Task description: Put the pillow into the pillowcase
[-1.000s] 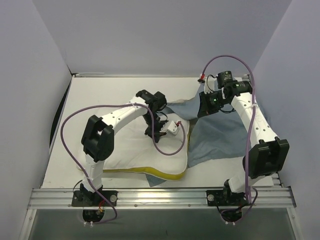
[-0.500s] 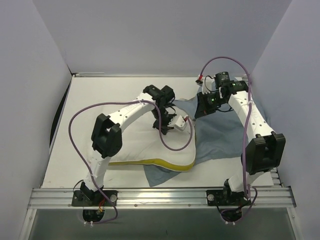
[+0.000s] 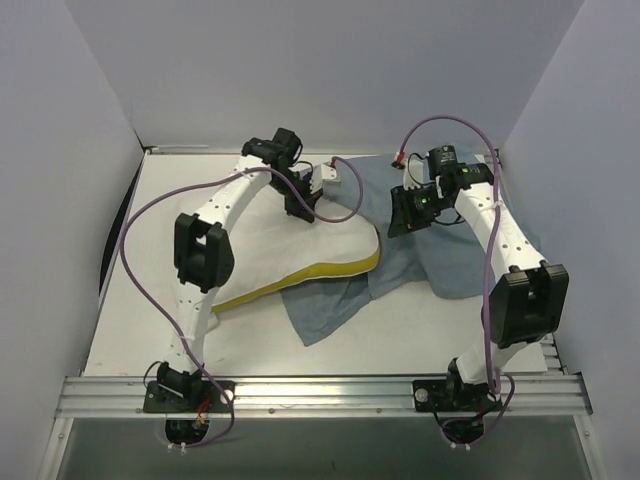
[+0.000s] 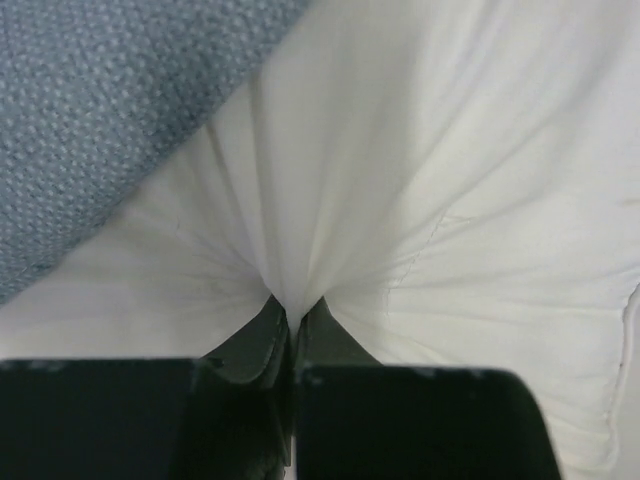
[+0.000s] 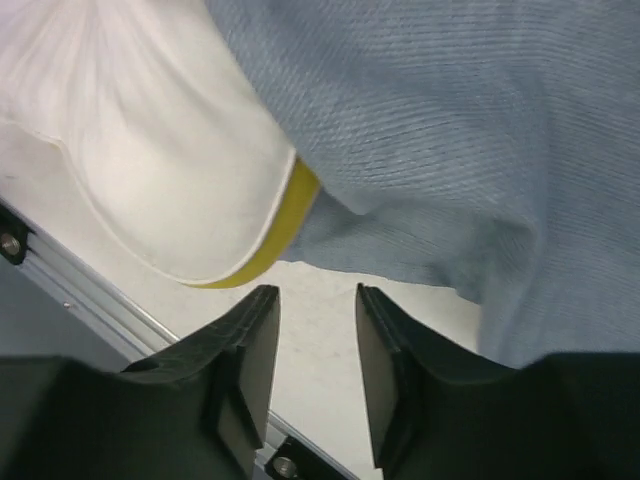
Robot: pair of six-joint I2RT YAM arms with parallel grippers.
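Note:
The white pillow (image 3: 262, 245) lies left of centre, its yellow piped edge (image 3: 305, 276) facing the front. Its right part overlaps the grey-blue pillowcase (image 3: 430, 255), which is spread under it and to the right. My left gripper (image 3: 301, 211) is over the pillow's back part. In the left wrist view it (image 4: 293, 318) is shut on a pinched fold of the pillow (image 4: 450, 200), with the pillowcase (image 4: 90, 120) at the upper left. My right gripper (image 3: 396, 222) hovers over the middle of the pillowcase. In the right wrist view it (image 5: 315, 300) is open and empty, with bare table beyond it, near the pillow (image 5: 160, 160) and the pillowcase (image 5: 450, 130).
An aluminium rail (image 3: 320, 392) runs along the table's front edge and also shows in the right wrist view (image 5: 70, 290). Pale walls close in the back and both sides. A purple cable (image 3: 135, 225) loops off each arm.
My left gripper has moved back, pulling the pinched pillow with it. The yellow edge now lies farther from the front and more pillowcase shows in front. My right arm hardly moved.

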